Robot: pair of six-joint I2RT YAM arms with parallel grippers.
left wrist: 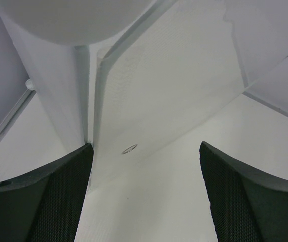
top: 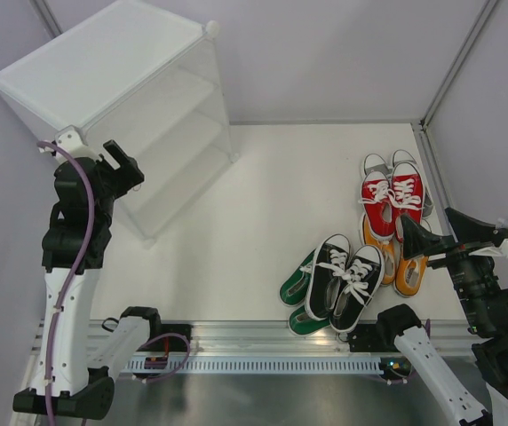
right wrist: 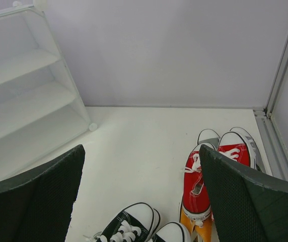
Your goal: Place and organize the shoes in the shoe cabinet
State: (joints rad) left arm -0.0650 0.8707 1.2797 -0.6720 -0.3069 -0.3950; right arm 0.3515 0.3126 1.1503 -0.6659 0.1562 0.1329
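Observation:
The white translucent shoe cabinet (top: 112, 62) stands at the back left, its shelves (right wrist: 23, 96) bare. My left gripper (top: 130, 167) is open at its near left corner, nothing between the fingers. In the left wrist view the gripper (left wrist: 145, 151) faces a translucent panel (left wrist: 159, 85) with a small ring in it. The shoes lie at the right: a red pair (top: 394, 197) on top of a grey pair (top: 378, 163) and an orange pair (top: 411, 275), and a black pair (top: 345, 280) on a green pair (top: 297, 288). My right gripper (top: 411, 241) hovers open over the orange and red shoes (right wrist: 197, 186).
Grey walls close in the white table (top: 263, 204) at the back and right, with a metal post (top: 454, 62) at the back right corner. An aluminium rail (top: 263, 342) runs along the near edge between the arm bases.

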